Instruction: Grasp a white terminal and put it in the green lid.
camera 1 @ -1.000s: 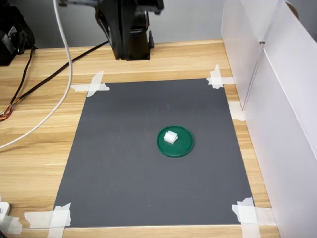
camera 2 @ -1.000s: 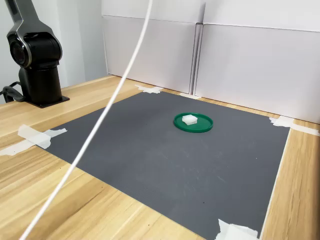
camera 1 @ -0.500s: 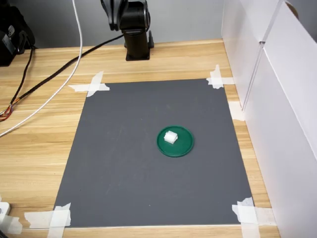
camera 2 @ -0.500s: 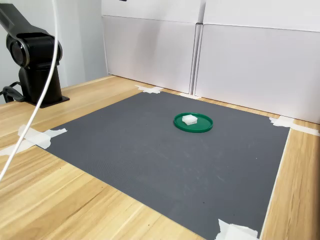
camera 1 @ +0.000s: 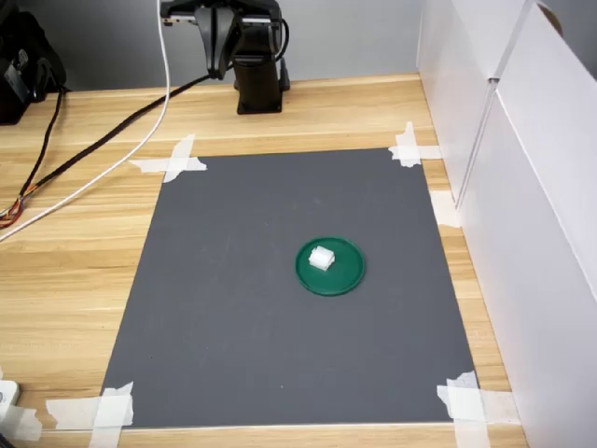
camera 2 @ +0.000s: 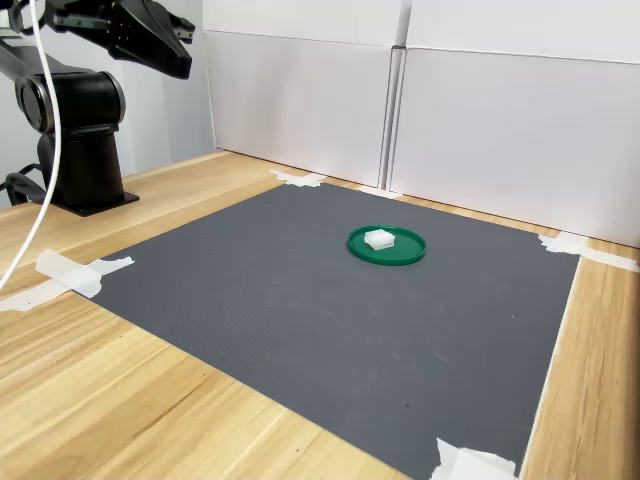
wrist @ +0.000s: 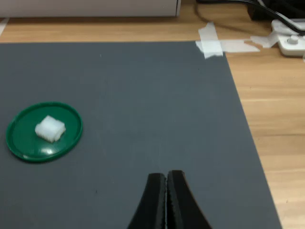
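Observation:
A small white terminal point(camera 1: 322, 258) point(wrist: 50, 129) point(camera 2: 379, 238) lies inside the green lid point(camera 1: 343, 276) point(wrist: 69, 140) point(camera 2: 404, 254), which sits on the dark grey mat in both exterior views. My gripper point(wrist: 166, 183) point(camera 2: 183, 58) is shut with nothing between its black fingers. It hangs high above the table near the arm's base point(camera 1: 256, 79), far from the lid, at the second exterior view's upper left.
The grey mat point(camera 1: 233, 308) is taped at its corners to a wooden table. White panels point(camera 1: 532, 215) wall the first exterior view's right side. A white cable point(camera 1: 112, 163) and black cables point(camera 1: 56, 168) trail over the wood by the arm's base. A white power strip point(wrist: 290, 43) lies beyond the mat.
The arm has drawn back and down toward its base, and its white cable has swung with it. The terminal and the lid have not moved.

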